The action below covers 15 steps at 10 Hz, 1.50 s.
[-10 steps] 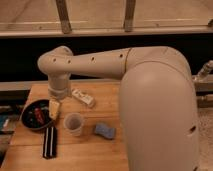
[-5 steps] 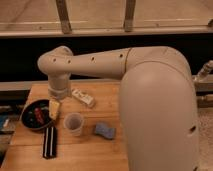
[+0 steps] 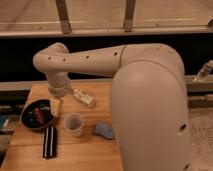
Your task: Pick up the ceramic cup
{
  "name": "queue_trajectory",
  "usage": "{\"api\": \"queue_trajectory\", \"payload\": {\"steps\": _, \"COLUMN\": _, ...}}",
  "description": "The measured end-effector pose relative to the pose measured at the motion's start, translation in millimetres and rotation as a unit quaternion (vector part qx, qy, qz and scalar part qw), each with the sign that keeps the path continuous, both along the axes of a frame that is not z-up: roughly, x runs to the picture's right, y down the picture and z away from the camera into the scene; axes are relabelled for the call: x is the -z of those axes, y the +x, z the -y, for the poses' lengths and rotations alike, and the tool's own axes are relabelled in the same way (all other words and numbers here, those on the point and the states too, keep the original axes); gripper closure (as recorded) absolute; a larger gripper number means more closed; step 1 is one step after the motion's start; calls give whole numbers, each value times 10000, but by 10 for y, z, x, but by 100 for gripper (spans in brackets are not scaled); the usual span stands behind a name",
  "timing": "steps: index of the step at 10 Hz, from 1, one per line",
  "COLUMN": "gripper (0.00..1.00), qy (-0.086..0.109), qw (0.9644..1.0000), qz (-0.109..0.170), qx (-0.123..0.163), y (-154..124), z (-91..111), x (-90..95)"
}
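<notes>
The ceramic cup (image 3: 73, 123) is a small pale round cup standing upright on the wooden table (image 3: 85, 155), near the middle. My gripper (image 3: 55, 107) hangs from the arm's wrist just left of and slightly behind the cup, over the right edge of the dark bowl (image 3: 37, 114). It is apart from the cup and nothing shows in its hold.
The dark round bowl holds red items at the table's left. A blue sponge (image 3: 104, 130) lies right of the cup. A white packet (image 3: 84, 97) lies behind it. A black ridged object (image 3: 49, 141) lies front left. My large arm housing (image 3: 150, 110) blocks the table's right side.
</notes>
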State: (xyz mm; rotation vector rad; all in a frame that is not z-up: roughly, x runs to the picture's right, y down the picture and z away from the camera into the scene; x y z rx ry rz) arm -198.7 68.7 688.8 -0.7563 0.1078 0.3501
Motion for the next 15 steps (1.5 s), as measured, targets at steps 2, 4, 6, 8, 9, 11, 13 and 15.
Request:
{"api": "queue_trajectory", "payload": {"steps": 2, "gripper": 20, "qy": 43, "qw": 9999, "qz": -146, "qx": 24, "y": 186, "z": 84, "x": -114}}
{"api": "queue_trajectory", "payload": {"steps": 4, "gripper": 20, "qy": -40, "qw": 9999, "qz": -119, "qx": -57, "y": 498, "z": 82, "x": -349}}
{"api": "queue_trajectory", "payload": {"steps": 6, "gripper": 20, "qy": -142, "qw": 9998, "qz": -83, "qx": -129, "y": 672, "z": 12, "x": -476}}
{"api": "queue_trajectory", "payload": {"steps": 8, "gripper": 20, "qy": -131, "qw": 9998, "qz": -30, "qx": -133, "y": 615, "z": 10, "x": -465}}
{"api": "queue_trajectory", "payload": {"steps": 9, "gripper": 20, "qy": -141, "qw": 9998, "qz": -43, "qx": -130, "y": 627, "z": 6, "x": -470}}
{"api": "queue_trajectory", "payload": {"steps": 11, "gripper": 20, "qy": -297, "qw": 9994, "qz": -141, "qx": -137, "y": 650, "z": -33, "x": -523}}
{"api": "queue_trajectory", "payload": {"steps": 13, "gripper": 20, "qy": -528, "qw": 9977, "qz": -330, "qx": -250, "y": 720, "z": -186, "x": -690}}
{"api": "queue_trajectory", "payload": {"steps": 15, "gripper": 20, "qy": -775, "qw": 9949, "qz": -521, "qx": -390, "y": 773, "z": -465, "x": -974}}
